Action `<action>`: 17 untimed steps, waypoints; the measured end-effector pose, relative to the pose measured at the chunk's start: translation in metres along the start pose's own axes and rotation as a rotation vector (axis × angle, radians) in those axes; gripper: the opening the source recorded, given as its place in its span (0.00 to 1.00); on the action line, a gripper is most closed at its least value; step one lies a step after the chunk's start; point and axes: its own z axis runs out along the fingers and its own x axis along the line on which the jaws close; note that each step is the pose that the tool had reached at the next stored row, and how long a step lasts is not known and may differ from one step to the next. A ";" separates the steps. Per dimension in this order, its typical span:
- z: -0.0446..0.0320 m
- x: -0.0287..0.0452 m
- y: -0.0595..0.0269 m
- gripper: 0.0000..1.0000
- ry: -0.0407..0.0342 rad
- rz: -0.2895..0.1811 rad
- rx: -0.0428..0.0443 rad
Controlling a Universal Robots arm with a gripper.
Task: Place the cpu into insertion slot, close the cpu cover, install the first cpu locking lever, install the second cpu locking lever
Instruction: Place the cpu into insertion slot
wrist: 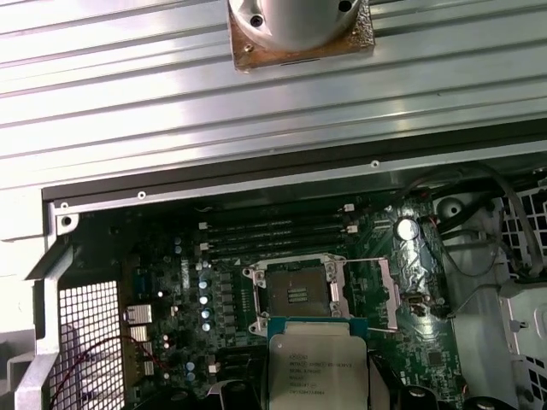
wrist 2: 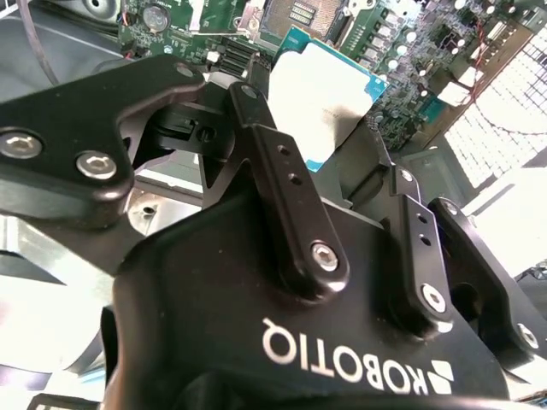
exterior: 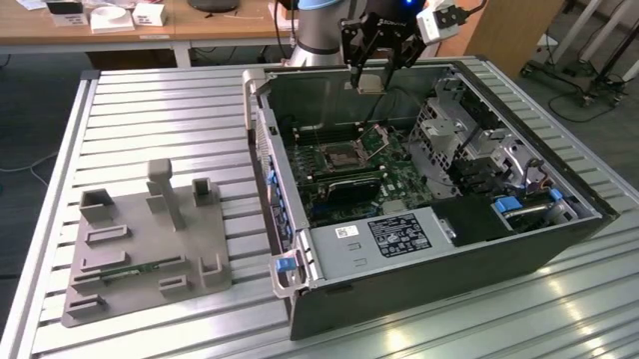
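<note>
My gripper (exterior: 372,69) hangs over the board inside the open computer case (exterior: 559,239), shut on the cpu (exterior: 370,82), a small flat silvery square. Both wrist views show the cpu (wrist 2: 320,90) (wrist: 318,366) pinched at its edges between the black fingers (wrist 2: 256,128). Below and ahead, the insertion slot (exterior: 345,157) (wrist: 295,295) (wrist 2: 295,13) lies bare on the green board, a dark square socket with a metal rim. The cpu cover (exterior: 379,137) (wrist: 369,290) stands swung up beside the slot, leaving it uncovered. The cpu is well above the slot and does not touch the board.
Long memory slots (wrist: 273,232) run just behind the socket. A metal drive cage (exterior: 465,138) fills the case on the exterior view's right. A grey fixture plate (exterior: 150,239) sits on the slatted metal table (exterior: 160,112). The arm's base (wrist: 299,26) is bolted behind the case.
</note>
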 end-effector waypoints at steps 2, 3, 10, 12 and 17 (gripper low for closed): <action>0.0000 0.0000 0.0000 0.54 -0.0001 0.001 0.0000; 0.0000 0.0000 0.0000 0.54 -0.0001 0.001 0.0000; 0.0000 0.0000 0.0000 0.54 -0.0008 0.009 -0.0001; 0.0000 0.0000 0.0000 0.54 -0.0011 0.012 -0.0002; 0.0000 0.0000 0.0000 0.54 -0.0018 0.020 -0.0004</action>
